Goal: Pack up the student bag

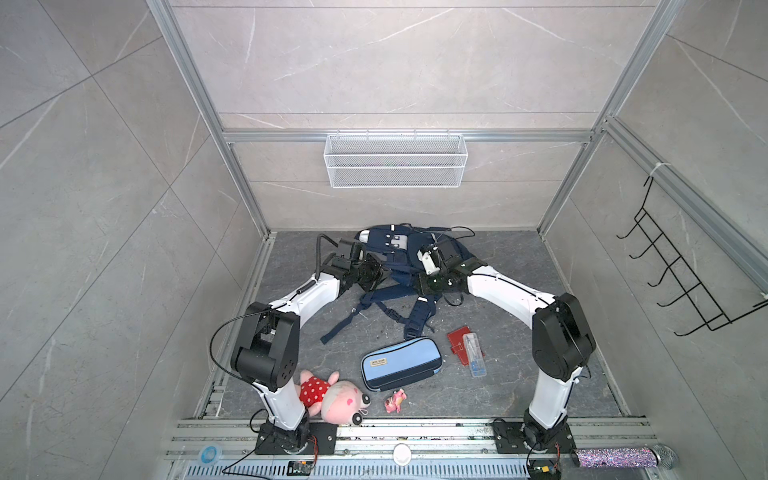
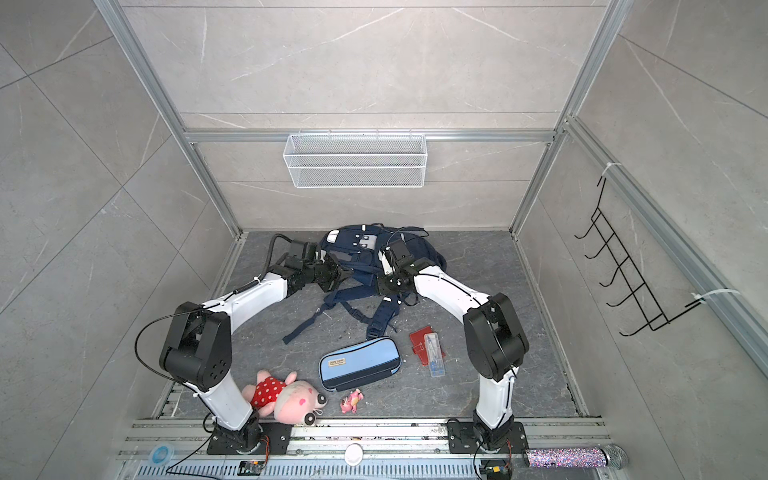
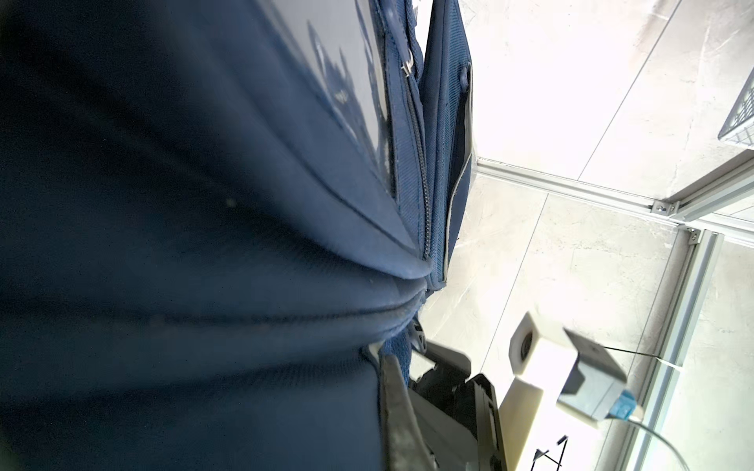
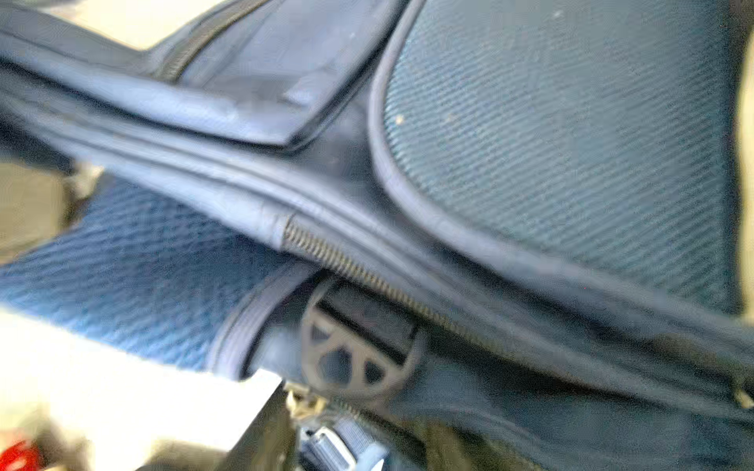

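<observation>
Navy bag [image 1: 392, 253] lies on the grey table [image 1: 511, 266], wedged between both sets of fingers. Left fingers [image 3: 393, 412] are clenched, apparently pinching a fold of bag fabric, prob. to steady it. Right fingers [image 1: 424, 279] press in by the zip [image 4: 367, 277]; wrist view is too blurred, so can't tell if they're parted or gripping. Zip looks closed here, so opening likely comes 1st. Well behind the fingers, toward arm bases: pencil case [image 1: 401, 363], plush [image 1: 332, 395], red notebook [image 1: 457, 337], clear box [image 1: 474, 356]. None packed yet.
</observation>
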You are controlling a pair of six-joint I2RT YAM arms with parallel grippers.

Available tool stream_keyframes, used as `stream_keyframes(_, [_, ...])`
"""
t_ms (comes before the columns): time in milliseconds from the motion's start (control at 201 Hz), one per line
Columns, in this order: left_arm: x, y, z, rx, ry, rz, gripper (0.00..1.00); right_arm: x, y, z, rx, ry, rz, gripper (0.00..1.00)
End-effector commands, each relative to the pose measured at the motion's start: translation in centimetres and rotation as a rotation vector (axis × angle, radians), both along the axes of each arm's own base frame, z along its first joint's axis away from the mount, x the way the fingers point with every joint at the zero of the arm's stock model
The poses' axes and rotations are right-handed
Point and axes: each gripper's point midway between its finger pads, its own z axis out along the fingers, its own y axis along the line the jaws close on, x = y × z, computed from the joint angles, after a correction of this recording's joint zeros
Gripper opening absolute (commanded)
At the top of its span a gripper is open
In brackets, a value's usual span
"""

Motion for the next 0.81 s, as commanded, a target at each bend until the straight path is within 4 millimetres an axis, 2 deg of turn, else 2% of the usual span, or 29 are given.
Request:
stream_keyframes(0, [1.3, -1.4, 6.9, -0.109, -0.182, -0.061, 0.0, -1.4, 1.8, 2.1, 0.123, -0.02, 0.113, 0.3])
stream_keyframes(95, [1.4, -1.4, 6.9, -0.108, -0.183, -0.063, 0.0, -2.3, 2.1, 2.2, 0.157, 0.008, 0.127, 0.3])
stream_keyframes(339, [1.6, -1.6, 6.9, -0.108, -0.18, -0.072, 0.0, -2.6, 2.0, 1.3, 0.158, 0.048, 0.105, 0.45])
stream_keyframes(528, [1.5, -1.7, 6.8, -0.109, -0.179, -0.08, 0.0, -1.5, 2.2, 0.7, 0.172, 0.061, 0.062, 0.46])
stream_keyframes(677, [1.5, -1.7, 6.9, -0.112, -0.183, -0.08, 0.0, 0.7, 2.4, 0.6, 0.17, 0.048, 0.007, 0.55])
stream_keyframes(802, [1.4, -1.8, 6.7, -0.114, -0.177, -0.08, 0.0, 2.2, 3.1, 0.8, 0.162, 0.044, 0.0, 0.53])
